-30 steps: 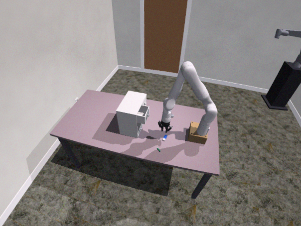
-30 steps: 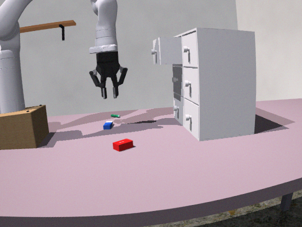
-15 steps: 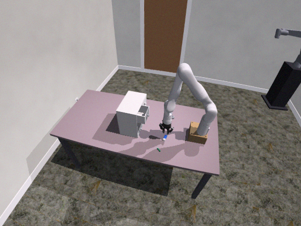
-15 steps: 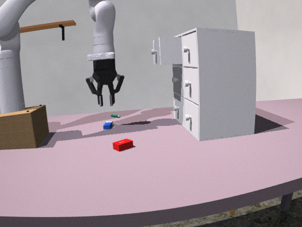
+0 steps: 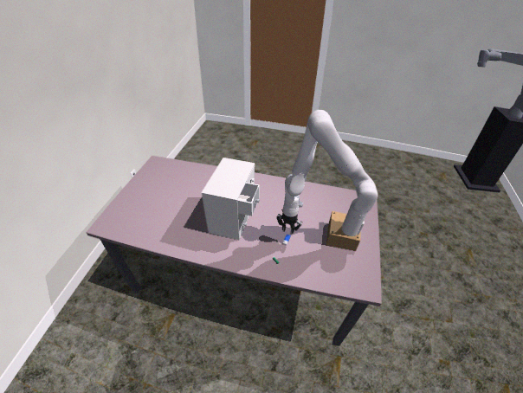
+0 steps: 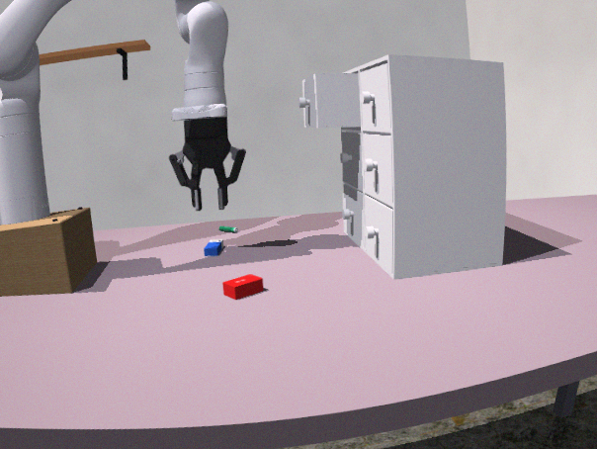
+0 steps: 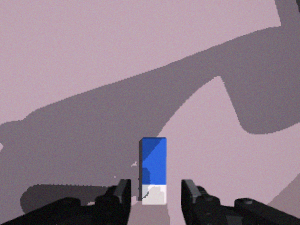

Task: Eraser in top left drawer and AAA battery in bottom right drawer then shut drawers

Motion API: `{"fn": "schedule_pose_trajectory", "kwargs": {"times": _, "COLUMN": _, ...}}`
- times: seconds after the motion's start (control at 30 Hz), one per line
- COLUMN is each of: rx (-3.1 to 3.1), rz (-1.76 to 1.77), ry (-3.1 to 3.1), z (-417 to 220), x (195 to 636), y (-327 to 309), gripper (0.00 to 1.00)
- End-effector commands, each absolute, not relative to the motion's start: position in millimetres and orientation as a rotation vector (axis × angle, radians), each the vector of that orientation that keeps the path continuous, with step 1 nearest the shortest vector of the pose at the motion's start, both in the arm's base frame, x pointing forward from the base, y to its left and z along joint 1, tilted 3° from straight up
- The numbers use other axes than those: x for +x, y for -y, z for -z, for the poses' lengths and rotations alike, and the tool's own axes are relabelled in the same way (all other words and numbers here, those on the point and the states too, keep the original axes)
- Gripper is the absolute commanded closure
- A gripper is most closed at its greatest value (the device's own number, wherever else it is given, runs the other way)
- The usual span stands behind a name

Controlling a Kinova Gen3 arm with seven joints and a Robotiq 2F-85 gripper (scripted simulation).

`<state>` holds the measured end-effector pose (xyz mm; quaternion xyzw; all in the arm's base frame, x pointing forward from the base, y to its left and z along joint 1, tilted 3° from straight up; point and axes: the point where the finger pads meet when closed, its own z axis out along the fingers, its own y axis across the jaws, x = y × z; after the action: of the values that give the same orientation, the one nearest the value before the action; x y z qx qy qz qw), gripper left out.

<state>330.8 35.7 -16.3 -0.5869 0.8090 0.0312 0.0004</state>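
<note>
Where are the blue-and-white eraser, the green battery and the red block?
Eraser (image 5: 287, 238) (image 6: 213, 248) (image 7: 154, 161): top, exterior, wrist; blue part.
Battery (image 5: 275, 260) (image 6: 227, 229): top, exterior; green side.
Red block (image 6: 243, 286): exterior; upper middle.

The Robotiq gripper (image 5: 291, 230) (image 6: 210, 208) (image 7: 156, 192) is lower than a second ago, nearer the blue-and-white eraser (image 5: 287, 238) (image 6: 213, 248) (image 7: 154, 161) and slightly farther from the white chest (image 5: 222, 216) (image 6: 445, 163). Its fingers stand slightly wider apart, and the arm's raised elbow (image 5: 320, 121) has shifted toward the chest's side.
</note>
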Motion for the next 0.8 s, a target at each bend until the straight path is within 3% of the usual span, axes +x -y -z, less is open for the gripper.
{"fn": "schedule_pose_trajectory", "kwargs": {"times": 0.0, "rx": -1.843, "rz": -0.097, "ry": -2.54, "z": 16, "x": 331, "y": -36, "gripper": 0.62}}
{"fn": "schedule_pose_trajectory", "kwargs": {"times": 0.77, "rx": -1.842, "rz": -0.096, "ry": -2.541, "z": 36, "x": 331, "y": -37, "gripper": 0.62}}
